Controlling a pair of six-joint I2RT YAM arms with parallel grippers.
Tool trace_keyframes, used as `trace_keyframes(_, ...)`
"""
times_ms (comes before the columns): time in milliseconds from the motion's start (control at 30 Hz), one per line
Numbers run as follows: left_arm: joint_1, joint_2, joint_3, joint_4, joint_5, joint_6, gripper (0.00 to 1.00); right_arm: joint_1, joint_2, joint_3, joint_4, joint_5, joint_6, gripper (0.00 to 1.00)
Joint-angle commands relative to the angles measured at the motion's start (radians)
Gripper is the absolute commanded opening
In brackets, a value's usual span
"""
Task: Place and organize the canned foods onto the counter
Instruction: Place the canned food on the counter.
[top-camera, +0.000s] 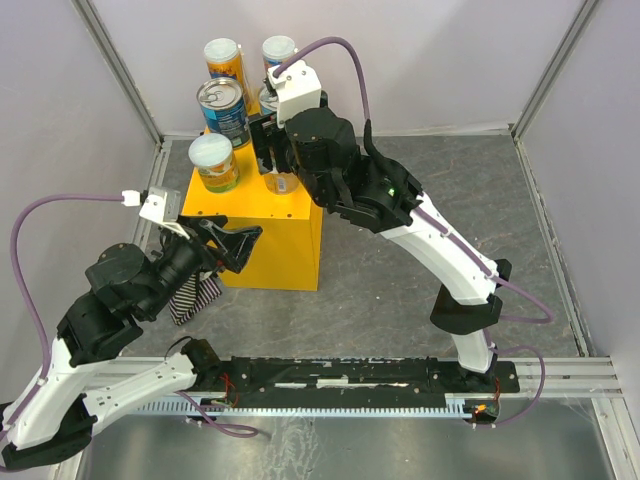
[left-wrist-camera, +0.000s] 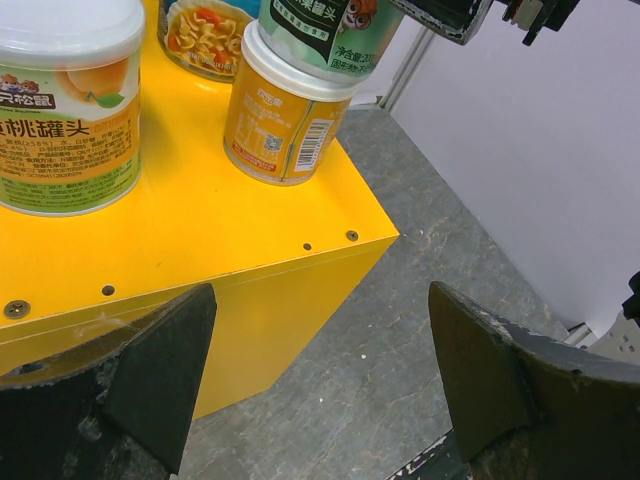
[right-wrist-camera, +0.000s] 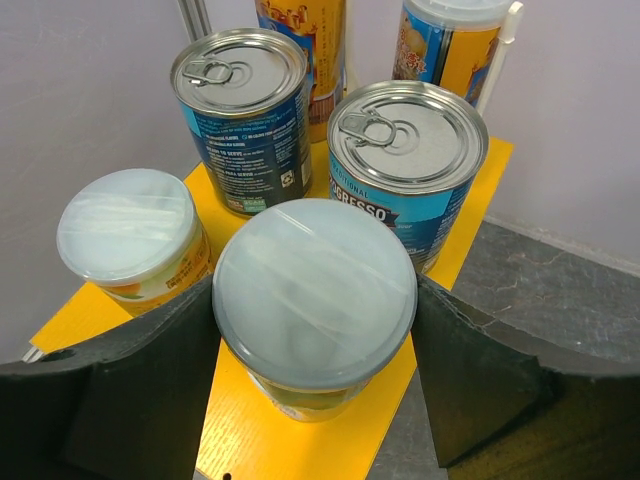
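The counter (top-camera: 268, 245) is a yellow box holding several canned foods: two silver-topped blue cans (right-wrist-camera: 240, 110) (right-wrist-camera: 408, 160), a white-lidded peach can (right-wrist-camera: 125, 235) and two taller cans at the back (top-camera: 224, 60). My right gripper (right-wrist-camera: 314, 300) reaches down over the box, its fingers (right-wrist-camera: 150, 390) pressed against both sides of a white-lidded can (right-wrist-camera: 314, 280). In the left wrist view that can has a green label (left-wrist-camera: 320, 30) and rests on top of a yellow-labelled can (left-wrist-camera: 285, 120). My left gripper (left-wrist-camera: 320, 340) hangs open and empty off the counter's near left corner.
A striped cloth (top-camera: 195, 298) lies on the grey table (top-camera: 400, 280) by the box's near left side, under my left arm. White walls and metal posts close in the back and sides. The stacked cans stand close to the counter's right edge.
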Motion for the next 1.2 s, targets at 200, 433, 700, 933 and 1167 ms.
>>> trace_keyframes(200,0.001,0.007,0.001,0.052,-0.001,0.054,0.93,-0.005,0.001,0.037,0.03,-0.008,0.013,0.8)
trace_keyframes(433,0.001,0.004,-0.002,0.051,-0.003,0.059,0.93,-0.006,0.01,0.037,0.041,-0.037,0.013,0.82)
trace_keyframes(700,0.001,-0.005,-0.005,0.046,-0.015,0.066,0.93,-0.007,0.026,0.02,0.074,-0.059,-0.003,0.85)
trace_keyframes(933,0.001,-0.006,-0.005,0.041,-0.022,0.079,0.94,-0.014,0.035,0.007,0.095,-0.051,-0.014,0.85)
trace_keyframes(1167,0.001,0.001,-0.002,0.042,-0.022,0.098,0.95,-0.022,0.039,0.001,0.11,-0.05,-0.016,0.85)
